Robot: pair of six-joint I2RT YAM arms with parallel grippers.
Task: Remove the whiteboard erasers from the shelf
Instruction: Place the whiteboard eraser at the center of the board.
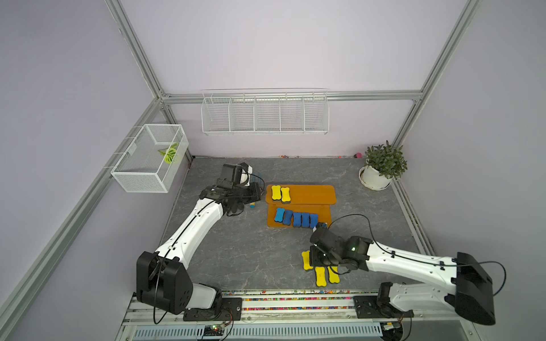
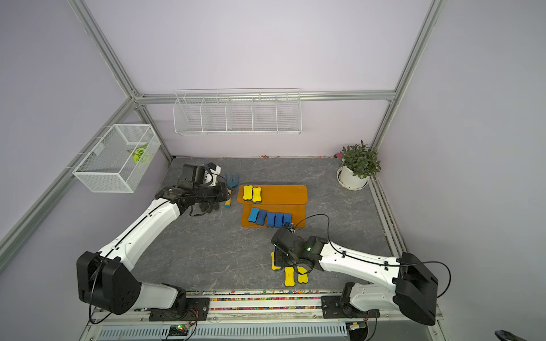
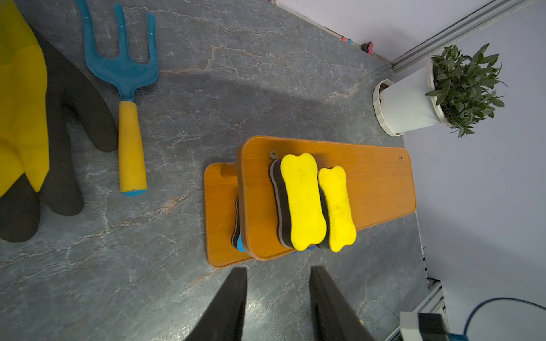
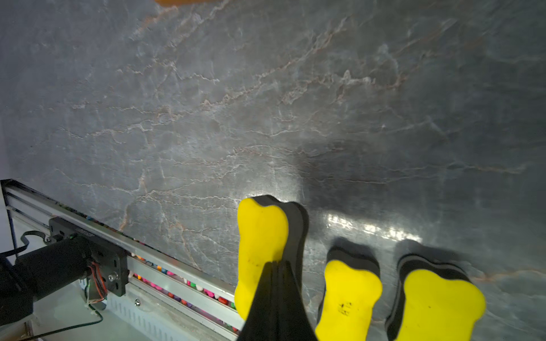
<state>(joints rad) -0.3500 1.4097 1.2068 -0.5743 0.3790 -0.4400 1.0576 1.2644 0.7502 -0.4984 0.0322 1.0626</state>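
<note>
Seven whiteboard erasers sat on the low wooden shelf [image 1: 313, 195]. Two yellow erasers [image 1: 280, 194] lay side by side at the left end of its upper tier, and five blue erasers [image 1: 296, 218] leaned in a row along the lower tier, as both top views showed. Three more yellow-topped erasers [image 1: 320, 276] lay close together off the shelf on the grey marbled table [image 1: 236, 251], near its front edge, dark sides down.

The left hand [image 3: 277, 270] hovered just off the shelf's left end and pointed along the upper tier at the yellow pair. Its jaws stood partly apart with nothing between them, touching neither shelf nor eraser. The right hand [image 4: 277, 265] hung low over the group of three on the table, in front of the shelf's right corner. Its fingers were pressed together and gripped nothing. Their tips lay over the eraser of that group nearest the shelf, though contact could not be made out.

A blue garden fork [image 3: 127, 73] with a yellow handle and a yellow-and-black glove [image 3: 23, 118] lay on the table beside the left hand, to the left of the shelf. The right arm's black cable [image 1: 348, 217] arched above the shelf's front right corner. A potted plant [image 1: 381, 168] stood in the table's far right corner. A white wire rack [image 1: 264, 113] hung on the back wall, and a white mesh basket [image 1: 150, 159] on the left wall held a green leaf [image 1: 169, 153].
</note>
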